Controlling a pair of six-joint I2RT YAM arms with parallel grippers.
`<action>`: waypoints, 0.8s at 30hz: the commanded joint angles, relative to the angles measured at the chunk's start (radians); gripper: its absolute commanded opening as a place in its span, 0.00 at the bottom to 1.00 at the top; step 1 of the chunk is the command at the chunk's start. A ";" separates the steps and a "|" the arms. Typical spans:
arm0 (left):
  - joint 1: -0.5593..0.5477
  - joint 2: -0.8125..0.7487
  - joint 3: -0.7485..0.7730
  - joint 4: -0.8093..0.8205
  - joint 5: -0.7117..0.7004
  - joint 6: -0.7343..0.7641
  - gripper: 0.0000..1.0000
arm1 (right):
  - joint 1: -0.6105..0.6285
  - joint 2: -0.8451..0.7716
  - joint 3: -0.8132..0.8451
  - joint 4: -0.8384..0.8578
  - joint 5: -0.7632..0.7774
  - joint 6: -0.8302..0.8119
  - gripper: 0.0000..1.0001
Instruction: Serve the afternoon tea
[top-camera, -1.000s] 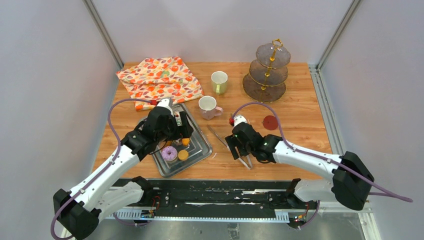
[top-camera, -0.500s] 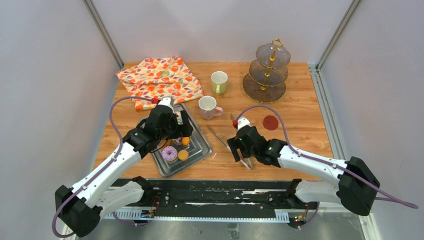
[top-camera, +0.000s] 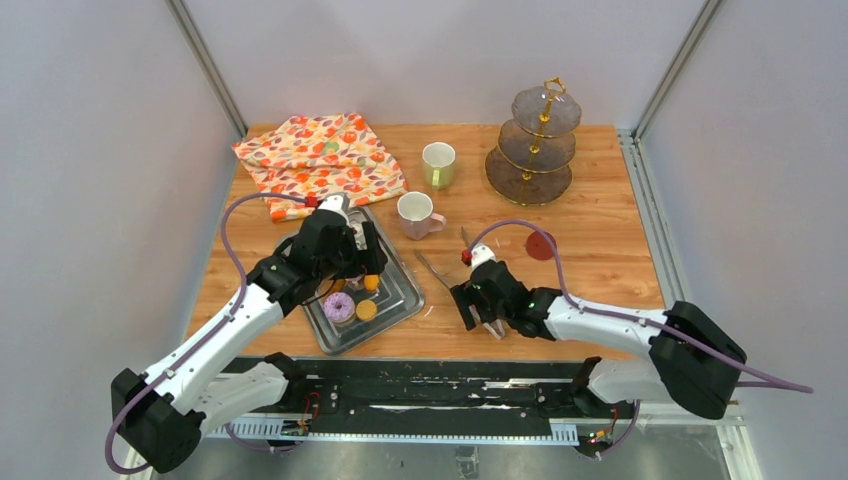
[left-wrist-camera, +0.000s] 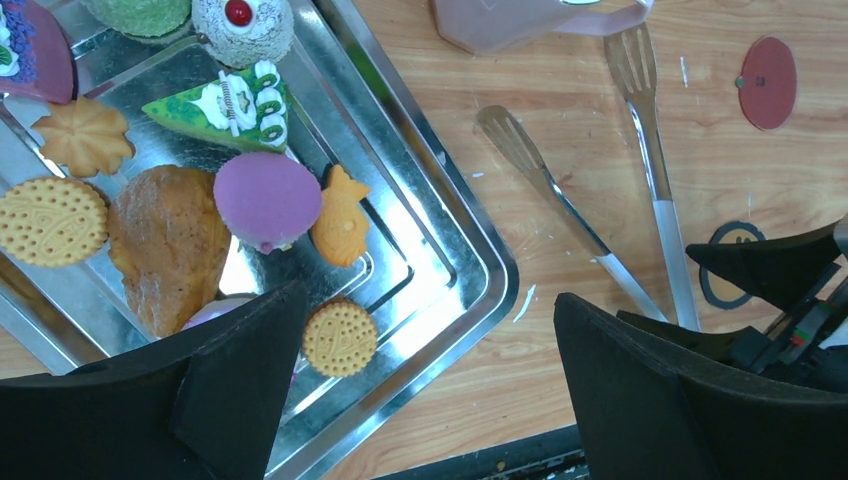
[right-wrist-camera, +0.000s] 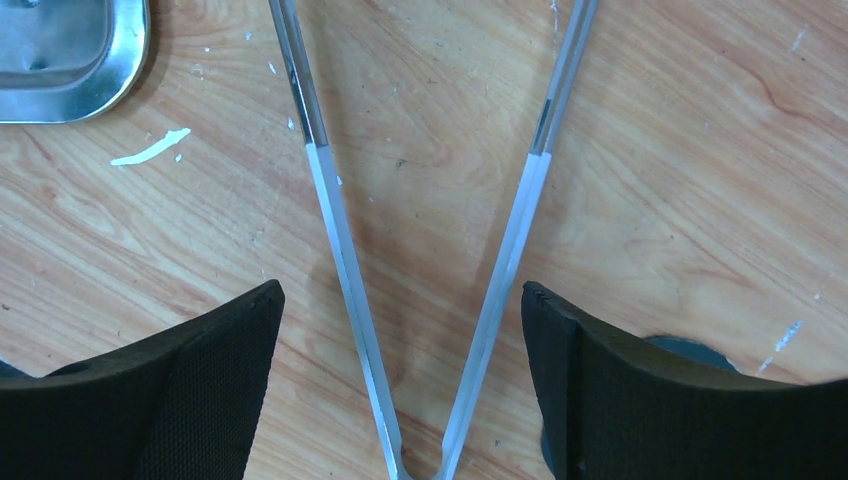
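While both stand apart, right pincer (right-wrist-camera: 400, 300) straddling tongs (right-wrist-camera: 335, 220) near table (right-wrist-camera: 700, 150) edge, left pincer (left-wrist-camera: 428, 297) over tray (left-wrist-camera: 470, 250) corner

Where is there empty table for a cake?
The widest bare wood lies right of the red disc, between the tiered stand and the near edge. A strip sits between the green mug and the stand. The tray is packed, and the tongs and right gripper crowd the middle.
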 joint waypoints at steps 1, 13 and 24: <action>0.005 -0.002 0.032 0.006 -0.013 0.010 0.98 | -0.013 0.045 -0.022 0.119 0.028 -0.027 0.87; 0.005 0.004 0.073 -0.041 -0.046 0.027 0.98 | -0.019 0.203 -0.033 0.305 0.049 0.020 0.88; 0.005 -0.004 0.061 -0.043 -0.061 0.024 0.98 | -0.021 0.242 -0.045 0.361 0.096 0.047 0.56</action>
